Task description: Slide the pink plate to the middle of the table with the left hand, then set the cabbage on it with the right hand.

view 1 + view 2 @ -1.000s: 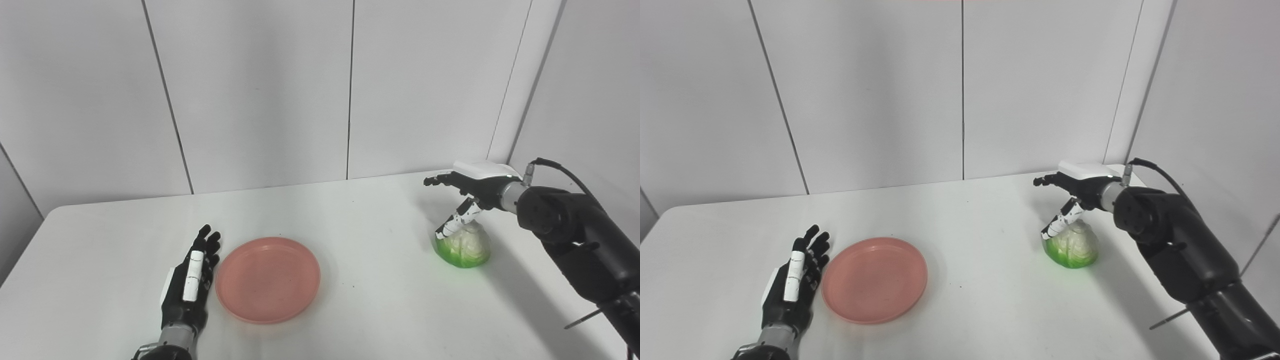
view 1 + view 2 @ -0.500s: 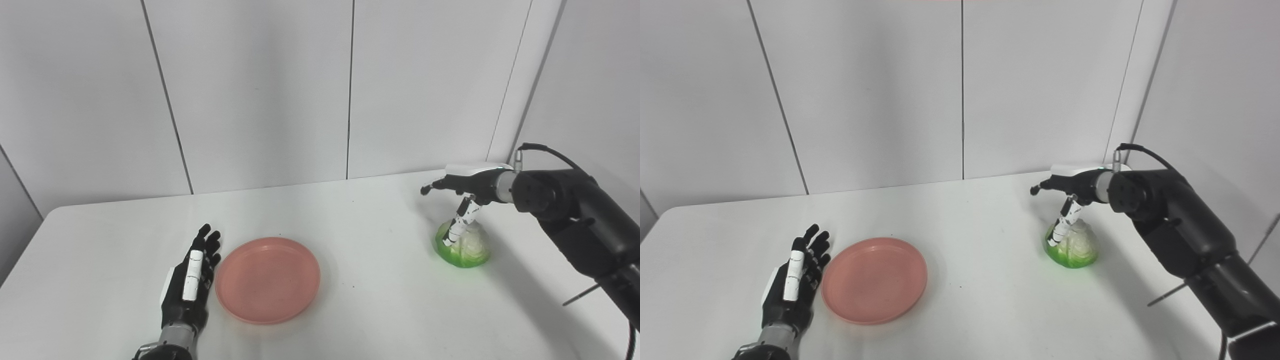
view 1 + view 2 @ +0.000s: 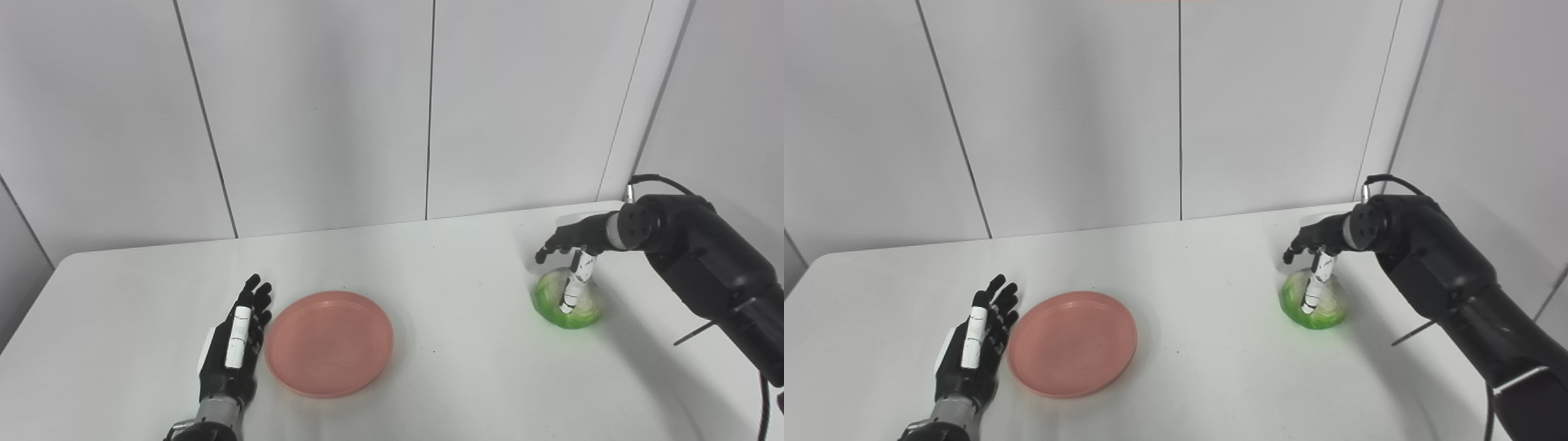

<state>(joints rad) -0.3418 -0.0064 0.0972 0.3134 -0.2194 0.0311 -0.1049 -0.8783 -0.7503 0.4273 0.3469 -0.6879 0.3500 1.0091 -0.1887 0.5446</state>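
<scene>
Two hands are being recorded over a white, matte table (image 3: 465, 380); no readable writing or brand is being shown on any surface. At the left, the left hand (image 3: 234, 346) is being rested on its edge on the tabletop, released, with black fingers (image 3: 260, 298) spread apart and pointing away from the robot and a white segment lying along its top. Nothing is being held by it; its right edge is lying just beside the rim of the pink plate (image 3: 329, 342), and contact cannot be told. The plate is round, shallow, smooth and slightly glossy, with a low raised rim, and is sitting left of the table's middle with nothing on it. At the right, well apart from the plate, the cabbage (image 3: 566, 299) is resting on the table: a rounded, ribbed lump, pale at the crown and bright green around the base. The right hand (image 3: 1315, 245) is being held above it, its black fingers curled downward and one white-banded digit reaching down across the cabbage's front. No grip is being closed on the cabbage.
</scene>
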